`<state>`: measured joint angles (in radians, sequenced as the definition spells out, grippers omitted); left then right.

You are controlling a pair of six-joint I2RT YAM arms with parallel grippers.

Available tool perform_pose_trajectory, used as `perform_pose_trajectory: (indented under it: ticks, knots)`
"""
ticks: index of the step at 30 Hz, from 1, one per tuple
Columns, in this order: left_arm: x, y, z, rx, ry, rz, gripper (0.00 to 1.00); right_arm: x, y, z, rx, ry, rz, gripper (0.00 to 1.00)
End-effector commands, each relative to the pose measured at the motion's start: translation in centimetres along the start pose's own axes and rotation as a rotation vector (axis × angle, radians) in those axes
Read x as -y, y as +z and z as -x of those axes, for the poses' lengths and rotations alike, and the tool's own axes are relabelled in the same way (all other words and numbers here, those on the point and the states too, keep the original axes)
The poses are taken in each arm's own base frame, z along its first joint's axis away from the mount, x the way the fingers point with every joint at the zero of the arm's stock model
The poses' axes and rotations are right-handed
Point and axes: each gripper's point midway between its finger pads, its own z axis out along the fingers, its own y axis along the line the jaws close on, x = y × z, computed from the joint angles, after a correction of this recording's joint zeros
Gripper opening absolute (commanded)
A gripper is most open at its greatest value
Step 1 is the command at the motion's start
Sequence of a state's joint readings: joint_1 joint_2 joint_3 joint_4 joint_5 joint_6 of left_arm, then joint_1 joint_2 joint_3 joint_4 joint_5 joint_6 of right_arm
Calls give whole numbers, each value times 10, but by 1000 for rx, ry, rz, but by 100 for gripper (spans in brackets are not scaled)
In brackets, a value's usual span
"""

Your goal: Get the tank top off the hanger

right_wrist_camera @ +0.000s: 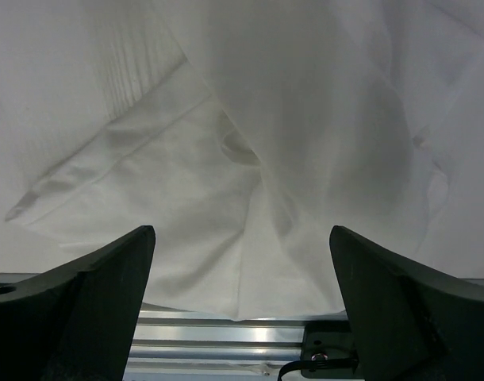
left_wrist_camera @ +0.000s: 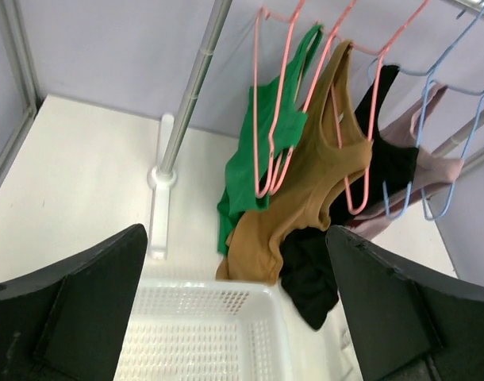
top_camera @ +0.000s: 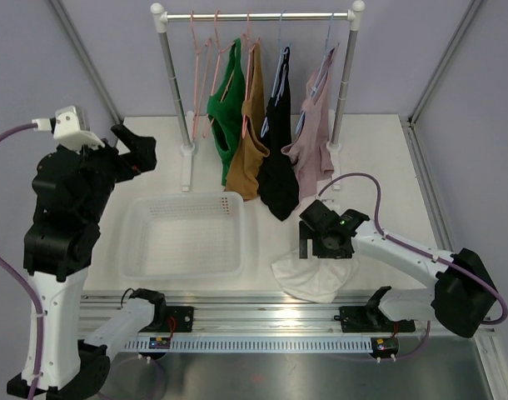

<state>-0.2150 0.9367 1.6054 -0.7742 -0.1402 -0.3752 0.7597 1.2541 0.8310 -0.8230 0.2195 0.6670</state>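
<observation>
Tank tops hang on hangers from the rack bar (top_camera: pixel 258 15): green (top_camera: pixel 226 117), brown (top_camera: pixel 252 142), black (top_camera: pixel 279 167) and mauve (top_camera: pixel 314 142). A white tank top (top_camera: pixel 316 279) lies crumpled on the table near the front edge, off any hanger. My right gripper (top_camera: pixel 311 248) is open just above it; the white fabric (right_wrist_camera: pixel 250 143) fills the right wrist view between the wide-apart jaws (right_wrist_camera: pixel 242 309). My left gripper (top_camera: pixel 141 150) is raised at the left, open and empty (left_wrist_camera: pixel 238 317), facing the green (left_wrist_camera: pixel 262 159) and brown (left_wrist_camera: pixel 305 182) tops.
An empty white perforated basket (top_camera: pixel 187 197) sits at centre-left, also in the left wrist view (left_wrist_camera: pixel 194 333). Empty pink hangers (top_camera: pixel 200 67) hang at the rack's left end. Rack posts (top_camera: pixel 172 92) stand on white feet. The metal front rail (right_wrist_camera: pixel 226 341) runs just in front of the white top.
</observation>
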Motion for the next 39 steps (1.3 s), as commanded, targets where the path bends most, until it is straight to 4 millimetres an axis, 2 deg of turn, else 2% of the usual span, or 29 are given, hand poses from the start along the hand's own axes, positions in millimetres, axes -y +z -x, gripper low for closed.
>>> perform_pose_trajectory:
  ticks: [1,4,5,6,8,10,11,12,13,14,15,17,18,19,21,22,23,27,28,30,31,33,34,36,37,39]
  knots:
    - [-23,5,-48,-108,10,74,99,10,13,-18,-27,55,-79,100]
    - [-35,-14,-59,-98,44,88,99,6,28,-36,-102,36,-90,100]
    - [-40,-16,-68,-113,65,95,99,5,28,-35,-94,13,-114,99]
    - [-43,-22,-68,-98,74,94,99,7,33,-37,-110,2,-145,99]
    - [-50,-22,-82,-115,99,102,99,-6,40,-44,-148,-18,-96,97]
    - [-53,-23,-89,-109,105,97,99,-14,44,-45,-158,-28,-93,87]
    - [-59,-18,-107,-143,112,106,99,-22,46,-45,-165,-36,-58,78]
    - [-59,-16,-108,-123,110,99,99,-26,49,-47,-170,-34,-39,65]
    - [-63,-16,-109,-104,108,112,99,-32,52,-46,-169,-24,-16,32]
    - [-66,-14,-115,-104,112,121,99,-34,54,-47,-176,-26,-9,13]
    - [-70,-9,-124,-105,116,128,99,-37,57,-49,-182,-35,2,0]
    - [-78,-8,-128,-95,135,147,99,-45,55,-47,-165,-42,36,0]
    - [-81,-8,-132,-100,141,160,99,-49,48,-41,-136,-38,52,0]
    - [-86,-8,-131,-95,147,180,99,-44,43,-38,-113,-48,26,0]
    - [-91,-11,-130,-77,144,202,99,-51,21,-18,-37,-38,50,0]
    - [-93,-12,-130,-71,140,210,99,-43,11,-13,-12,-46,15,0]
    - [-93,-17,-126,-49,134,211,99,-51,-10,6,45,-32,52,0]
    - [-99,-26,-118,15,114,230,99,-54,-66,47,165,-80,68,0]
    - [-102,-28,-116,30,111,248,99,-58,-89,64,214,-76,80,0]
    - [-109,-34,-110,66,101,281,99,-63,-109,78,251,-116,105,0]
    - [-111,-36,-108,80,90,295,99,-76,-130,90,279,-127,168,0]
    - [-116,-39,-106,102,77,324,99,-92,-146,99,294,-187,236,0]
    - [-119,-42,-104,114,68,338,99,-111,-165,105,303,-200,334,0]
    - [-123,-45,-102,128,58,362,99,-135,-174,108,293,-252,418,0]
    - [-125,-46,-100,136,55,369,99,-152,-190,112,306,-264,493,0]
    - [-125,-47,-100,144,50,371,99,-176,-189,110,291,-311,534,0]
